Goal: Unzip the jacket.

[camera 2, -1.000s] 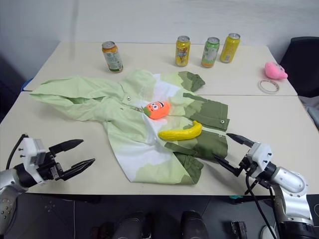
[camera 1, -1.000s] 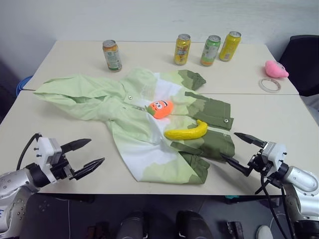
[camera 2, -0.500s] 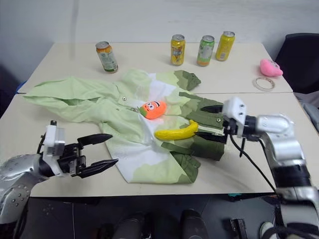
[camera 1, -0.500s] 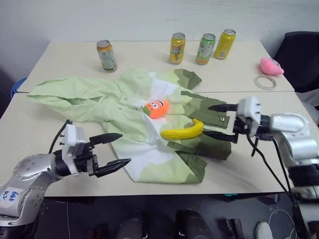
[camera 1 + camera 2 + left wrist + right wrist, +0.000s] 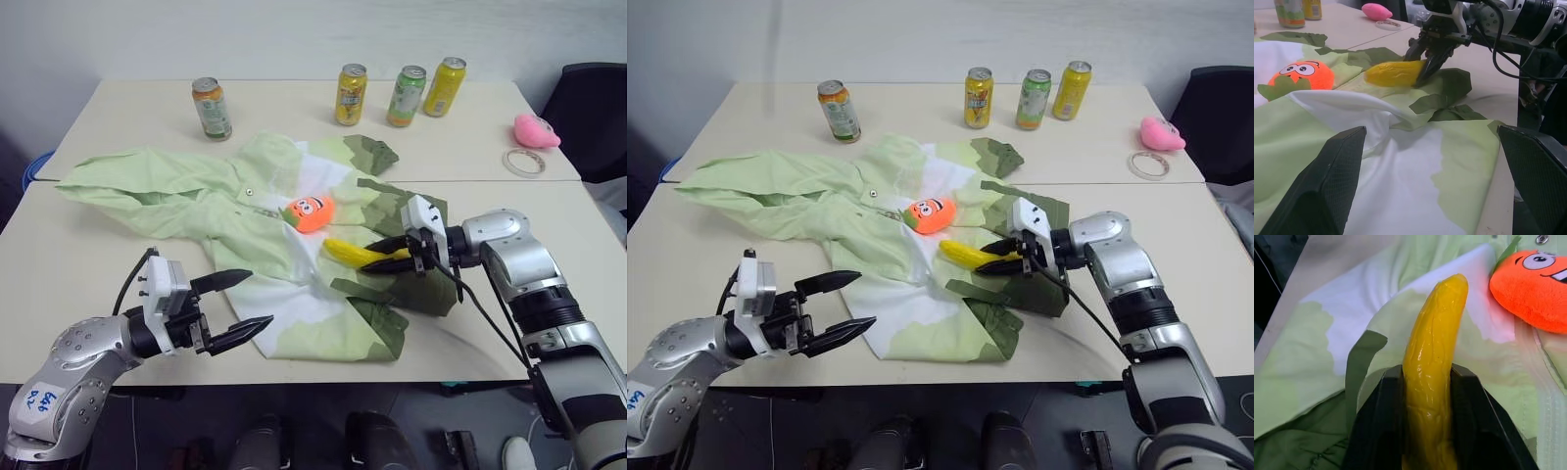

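While the large light-green hooded fabric jacket (image 5: 265, 225) w/ white and dark olive patches lies spread flat across frame centre on the pale beige tabletop (image 5: 88, 274), two items sit on its front: a curved yellow rubbery banana toy (image 5: 353, 254) centre-right and a round orange plush w/ a cartoon face (image 5: 311, 212) just above-left of it. So the step in hand looks like clearing the zipper line, not unzipping yet. The right gripper (image 5: 390, 255), reaching in from the right edge, has its black fingers pinched on the banana's near end; the right wrist view shows both fingers pressed against its sides. The left gripper (image 5: 243, 305), lower left of frame, hangs wide open and empty over the jacket's edge.

Next, prob: lift the banana off and set it on bare table, away from the four drink cans (image 5: 404, 95) along the top of frame. The orange plush needs shifting too before anything can reach the zip pull. Pull itself: can't make it out.
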